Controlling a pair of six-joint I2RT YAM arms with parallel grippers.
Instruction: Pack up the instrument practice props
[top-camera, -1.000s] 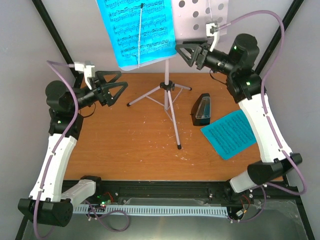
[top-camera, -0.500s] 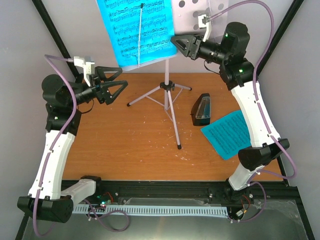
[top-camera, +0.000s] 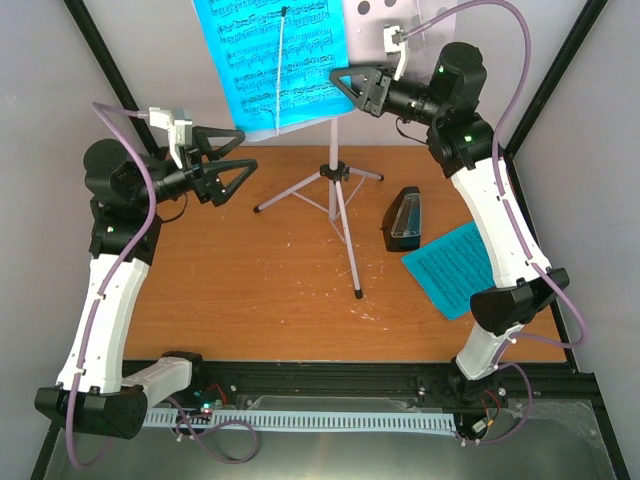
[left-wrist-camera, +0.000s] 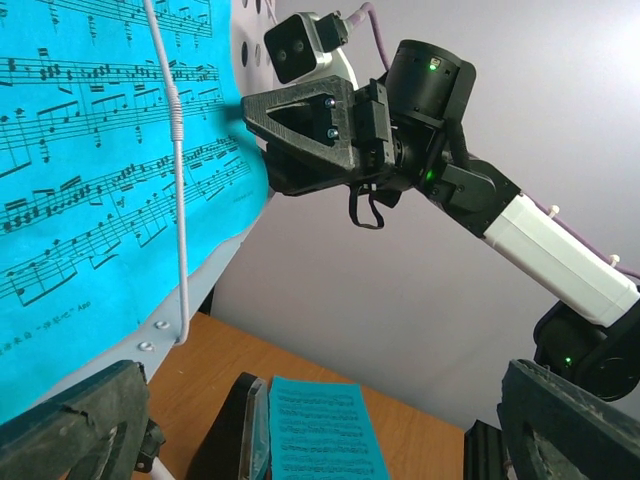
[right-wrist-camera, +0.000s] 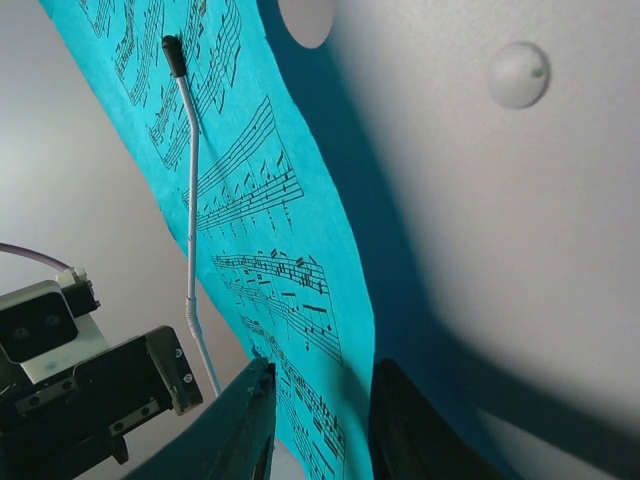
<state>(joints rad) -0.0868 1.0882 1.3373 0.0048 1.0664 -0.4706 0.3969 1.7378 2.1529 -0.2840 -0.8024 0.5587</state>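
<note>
On the near right of the counter (top-camera: 250, 285) a loose cyan sheet-music page (top-camera: 455, 270) lay flat, turned diagonally to the counter's edge, its right side hidden under the right arm. Just beyond it the small black metronome (top-camera: 403, 222) stood upright on its base, close to the page's far corner. At mid-counter the white music stand (top-camera: 335, 172) stood on three spread legs, with its mast upright. The left gripper (top-camera: 245, 155) hung above the counter's far left with its jaws spread wide, pointing toward the stand and holding nothing. At the far end the stand's hole-punched desk (top-camera: 375, 48) carried a second cyan page (top-camera: 262, 60), long axis running up the desk, with a white wire retainer (top-camera: 282, 70) lying down its middle. The right gripper (top-camera: 340, 82) sat at this page's right edge. Its jaws were drawn narrow with a gap showing, the paper's edge between them, not visibly pinched.
</note>
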